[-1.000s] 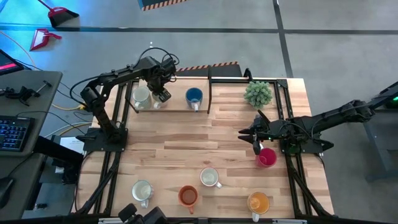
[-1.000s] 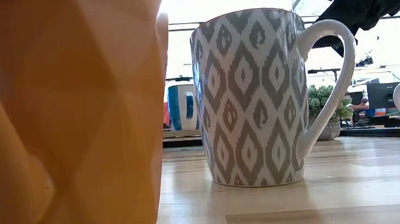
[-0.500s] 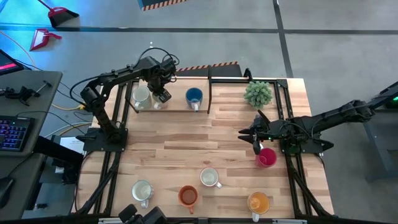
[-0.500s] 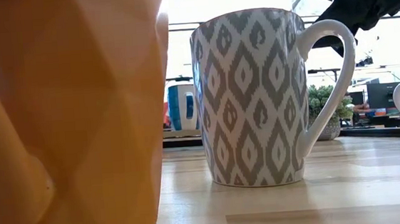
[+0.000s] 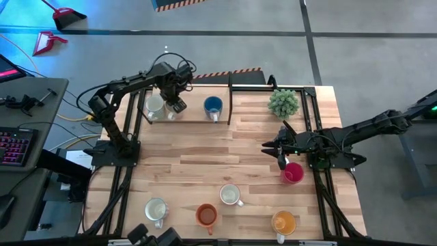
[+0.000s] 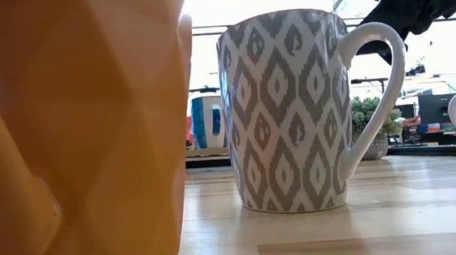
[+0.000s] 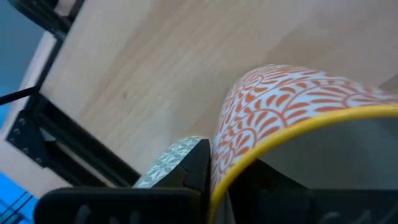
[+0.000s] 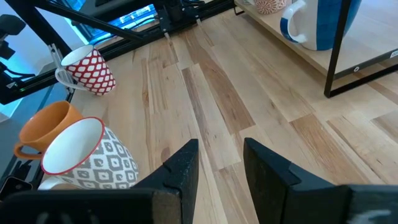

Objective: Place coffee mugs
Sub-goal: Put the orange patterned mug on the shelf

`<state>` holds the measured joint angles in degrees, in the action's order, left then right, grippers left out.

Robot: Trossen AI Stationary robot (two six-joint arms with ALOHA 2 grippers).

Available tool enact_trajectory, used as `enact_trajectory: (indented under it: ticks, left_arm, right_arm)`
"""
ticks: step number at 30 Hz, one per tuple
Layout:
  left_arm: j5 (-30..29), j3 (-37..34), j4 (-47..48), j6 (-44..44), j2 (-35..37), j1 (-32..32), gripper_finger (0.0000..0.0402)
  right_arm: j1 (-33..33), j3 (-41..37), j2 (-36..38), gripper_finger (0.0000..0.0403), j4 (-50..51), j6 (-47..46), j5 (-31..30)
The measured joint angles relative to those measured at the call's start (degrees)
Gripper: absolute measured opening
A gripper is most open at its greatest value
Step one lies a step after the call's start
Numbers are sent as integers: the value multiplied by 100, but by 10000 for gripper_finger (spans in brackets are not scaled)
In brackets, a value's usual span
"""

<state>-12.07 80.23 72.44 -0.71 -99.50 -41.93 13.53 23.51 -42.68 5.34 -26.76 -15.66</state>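
Against the left tool (image 5: 176, 102), on the raised wooden shelf (image 5: 191, 113) at the far side of the bench (image 5: 205, 164), a round ceramic mug with an orange scallop pattern and a yellow rim (image 7: 292, 118) is found. Its wall is met by the tool at the rim, but whether the tool is clamped on it or already slackened cannot be told. A pale white mug (image 5: 155, 106) is set just beside the tool on the arm's side, and a blue ceramic mug (image 5: 213, 106) stands farther along the shelf on the other side.

The step in hand is judged to be the setting down of the patterned mug. It would be done well if the mug's base were flat on the shelf before release, and if the tool were then lifted straight up, so that neither the rim nor the white neighbour is caught.

The right tool (image 8: 217, 162) is held over the bench with its jaws apart and nothing between them; a red mug (image 5: 293, 173) lies just beside it.

The yellow rim is shown only by the left wrist view; from above the mug is mostly hidden under the tool. The shelf's layout is given mainly by the high view.
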Motion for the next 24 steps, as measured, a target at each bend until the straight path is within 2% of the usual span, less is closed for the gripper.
enact_trajectory:
  ticks: [8, 24]
  left_arm:
    - [-112, 0, -7, 136, 0, -4, 40]
    - [-105, 0, -176, 140, 0, -2, 101]
  right_arm:
    - [0, 0, 0, 108, 0, 0, 0]
    - [1, 0, 0, 108, 2, 22, 0]
